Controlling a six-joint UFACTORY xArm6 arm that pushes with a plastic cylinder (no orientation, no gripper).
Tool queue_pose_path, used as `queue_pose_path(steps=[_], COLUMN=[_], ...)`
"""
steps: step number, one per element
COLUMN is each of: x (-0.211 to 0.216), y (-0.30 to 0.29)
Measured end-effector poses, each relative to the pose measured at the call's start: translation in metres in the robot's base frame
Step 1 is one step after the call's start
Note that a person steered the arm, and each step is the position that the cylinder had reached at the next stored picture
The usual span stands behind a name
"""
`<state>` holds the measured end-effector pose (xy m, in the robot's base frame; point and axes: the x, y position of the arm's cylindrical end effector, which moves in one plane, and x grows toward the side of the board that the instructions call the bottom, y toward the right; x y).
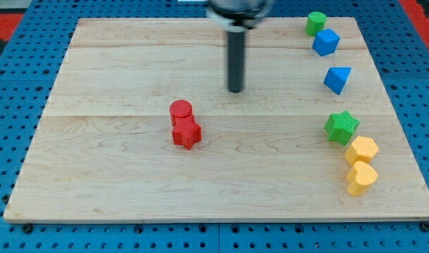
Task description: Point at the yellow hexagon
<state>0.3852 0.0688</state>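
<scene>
While the dark rod hangs over the upper middle of the wooden table (116, 70), my tip (235, 91) moves over bare wood, well apart from every block. No claw shows on this arm; it ends in the plain rod alone, so nothing is being gripped.

The yellow hexagon (362, 150) sits near the table's right edge, far from my tip at about four o'clock. Just below it, touching or nearly so, lies a yellow heart-shaped block (361, 177), the lowest piece on that side. A green star (341, 127) sits just beside the hexagon at about eleven o'clock from it.

Higher along the same edge, a blue block with a triangular face (338, 79) stands alone, at roughly three o'clock from my tip. Above it, a blue cube (326, 42) and a green cylinder (315, 22) crowd the top right corner, touching or close to it.

Two red pieces sit together left of centre, at about eight o'clock from my tip: a red cylinder (180, 110) and, directly below and against it, a red star-like block (187, 133).

Blue pegboard (17, 42) surrounds the table on all sides.
</scene>
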Motion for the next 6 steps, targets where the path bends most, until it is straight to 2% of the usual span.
queue_pose_path(steps=[1,2,3,4,5,6], x=[0.02,0.023,0.06,0.128,0.147,0.127], y=[0.028,0.154,0.242,0.259,0.178,0.1])
